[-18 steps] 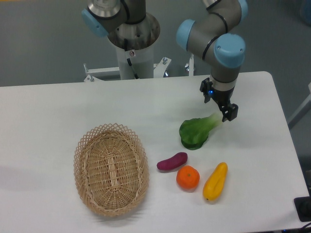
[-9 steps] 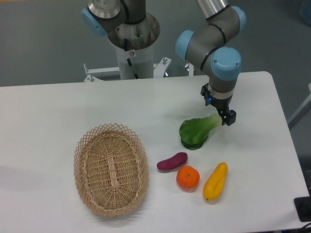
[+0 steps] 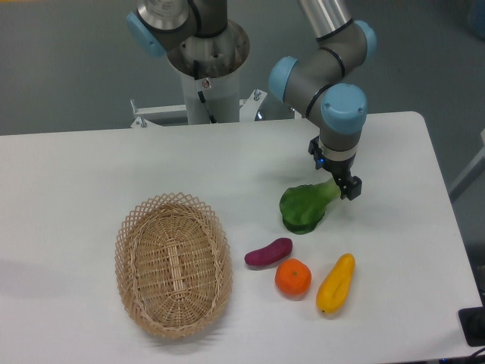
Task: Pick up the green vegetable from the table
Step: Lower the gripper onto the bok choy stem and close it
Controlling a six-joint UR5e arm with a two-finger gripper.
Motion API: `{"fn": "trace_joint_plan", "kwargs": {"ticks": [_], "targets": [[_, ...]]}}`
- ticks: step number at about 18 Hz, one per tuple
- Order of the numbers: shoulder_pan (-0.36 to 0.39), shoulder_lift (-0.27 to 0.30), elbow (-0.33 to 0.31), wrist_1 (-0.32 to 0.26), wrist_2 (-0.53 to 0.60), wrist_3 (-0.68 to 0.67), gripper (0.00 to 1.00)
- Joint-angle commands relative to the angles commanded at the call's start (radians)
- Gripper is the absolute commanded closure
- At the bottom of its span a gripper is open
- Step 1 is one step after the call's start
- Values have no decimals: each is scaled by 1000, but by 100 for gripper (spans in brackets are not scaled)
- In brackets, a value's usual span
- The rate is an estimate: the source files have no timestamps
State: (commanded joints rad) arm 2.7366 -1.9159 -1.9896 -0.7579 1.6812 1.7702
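Setting: robotics laboratory. Evidence: grey industrial arm with light-blue joint caps (image 3: 345, 106) rising from a white cylindrical pedestal (image 3: 208, 72) bolted at the far edge of a plain white surface (image 3: 91, 174) with rounded corners; bare grey floor (image 3: 68, 68) behind. Props on the surface: oval wicker basket (image 3: 173, 262), toy produce comprising a purple eggplant (image 3: 268, 252), an orange (image 3: 293, 277), a yellow vegetable (image 3: 336, 283), a green leafy vegetable (image 3: 306, 206).

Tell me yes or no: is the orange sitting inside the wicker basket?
No, the orange sits on the white table between the purple piece and the yellow vegetable, right of the empty basket.
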Motion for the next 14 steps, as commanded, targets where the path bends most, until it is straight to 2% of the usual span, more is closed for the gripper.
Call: {"fn": "trace_joint_plan", "kwargs": {"ticks": [1, 2, 5, 6, 10, 14], "targets": [[-2, -2, 0, 11, 0, 0, 1], [-2, -2, 0, 12, 0, 0, 7], [-2, -3, 2, 14, 0, 0, 44], [-2, -5, 3, 14, 0, -2, 49], [-2, -5, 9, 14, 0, -2, 60], [0, 1, 14, 14, -2, -2, 64]]}}
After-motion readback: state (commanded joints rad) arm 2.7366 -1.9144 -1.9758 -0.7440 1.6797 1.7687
